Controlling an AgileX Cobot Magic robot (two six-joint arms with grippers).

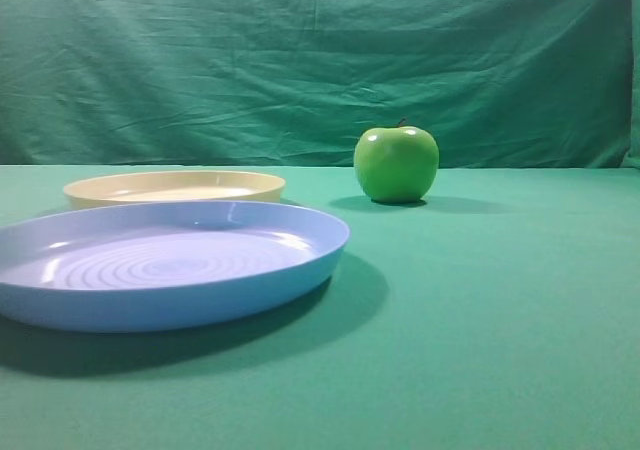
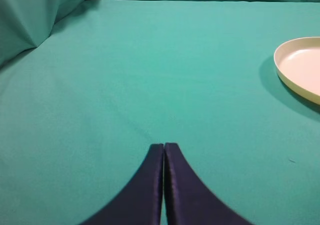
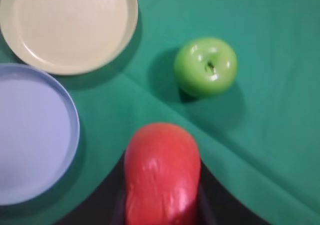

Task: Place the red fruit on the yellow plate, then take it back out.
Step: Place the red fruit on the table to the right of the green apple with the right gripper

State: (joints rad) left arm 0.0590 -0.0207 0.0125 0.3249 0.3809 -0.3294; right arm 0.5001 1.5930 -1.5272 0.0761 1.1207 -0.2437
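In the right wrist view the red fruit [image 3: 162,172] fills the space between my right gripper's [image 3: 161,205] dark fingers, held well above the cloth and squeezed to an oblong shape. The yellow plate [image 3: 67,25] lies below at the upper left, with nothing on it; it also shows at the back left in the high view as the yellow plate [image 1: 175,186], and its rim is at the right edge of the left wrist view, yellow plate [image 2: 300,67]. My left gripper [image 2: 164,147] is shut, its tips pressed together over bare green cloth. Neither gripper appears in the high view.
A glossy green apple [image 1: 396,163] stands on the cloth at the back right, green apple [image 3: 206,66] to the right of the yellow plate. A large light-blue plate [image 1: 160,260] lies in front of the yellow one, light-blue plate [image 3: 30,135]. Green cloth backdrop behind.
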